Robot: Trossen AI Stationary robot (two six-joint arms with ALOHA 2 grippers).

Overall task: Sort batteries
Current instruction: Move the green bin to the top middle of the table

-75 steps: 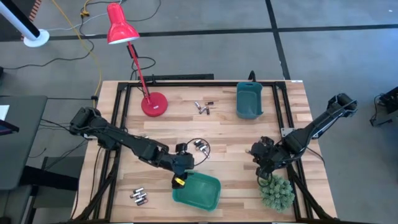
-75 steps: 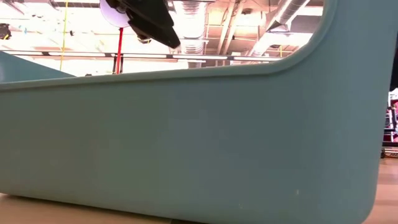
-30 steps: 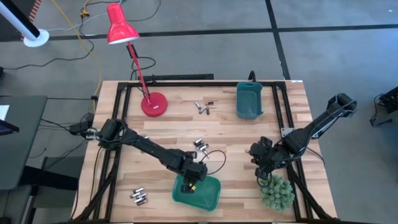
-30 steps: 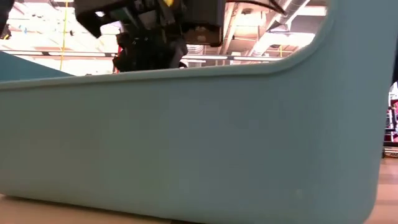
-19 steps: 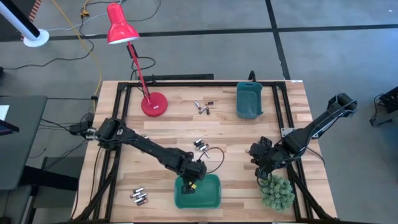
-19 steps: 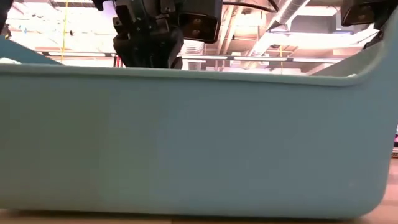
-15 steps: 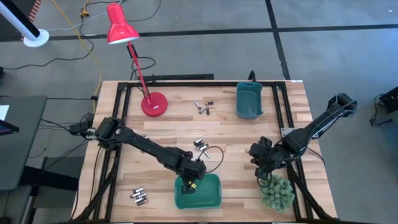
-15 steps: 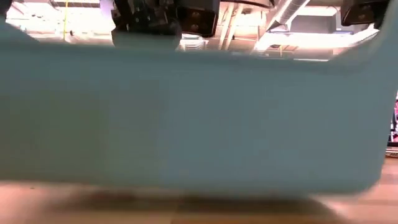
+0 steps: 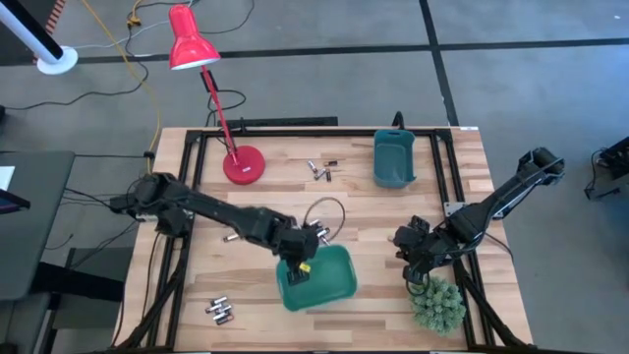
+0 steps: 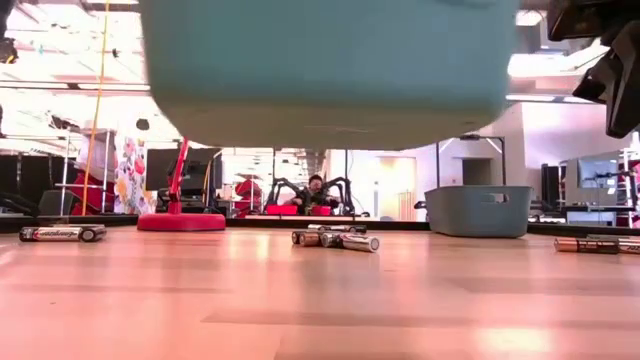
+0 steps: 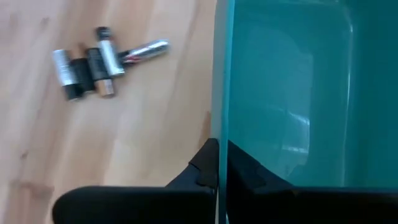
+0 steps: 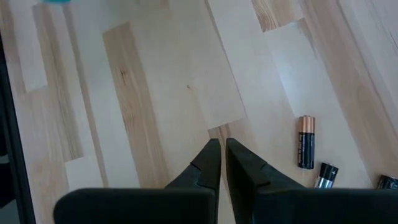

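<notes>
My left gripper [image 9: 298, 269] is shut on a teal bin [image 9: 320, 277], which the low view shows hanging above the table [image 10: 330, 70]. Batteries lie loose on the wood: a group at the far middle [image 9: 319, 169], a group near the left front corner [image 9: 220, 312], and a cluster in the left wrist view [image 11: 93, 59]. More show in the low view [image 10: 335, 240]. A second teal bin [image 9: 393, 158] stands at the far right. My right gripper [image 9: 413, 258] hovers slightly open over bare wood [image 12: 219, 158], next to two batteries [image 12: 306, 149]. My left gripper pinches the bin's upright side wall at its rim [image 11: 220, 134], one finger inside the bin and one outside. The fingers come from above, pointing down. The bin hangs below them, lifted clear of the table.
A red desk lamp [image 9: 243, 164] stands at the far left, its base on the table. A green spiky plant [image 9: 437, 305] sits at the near right corner. A cable loops above the left wrist [image 9: 329, 211].
My left gripper has shut on the bin's wall, then risen and moved toward the table's far edge. The bin, which stood on the table close to the low camera, is now lifted clear and has turned a little.
</notes>
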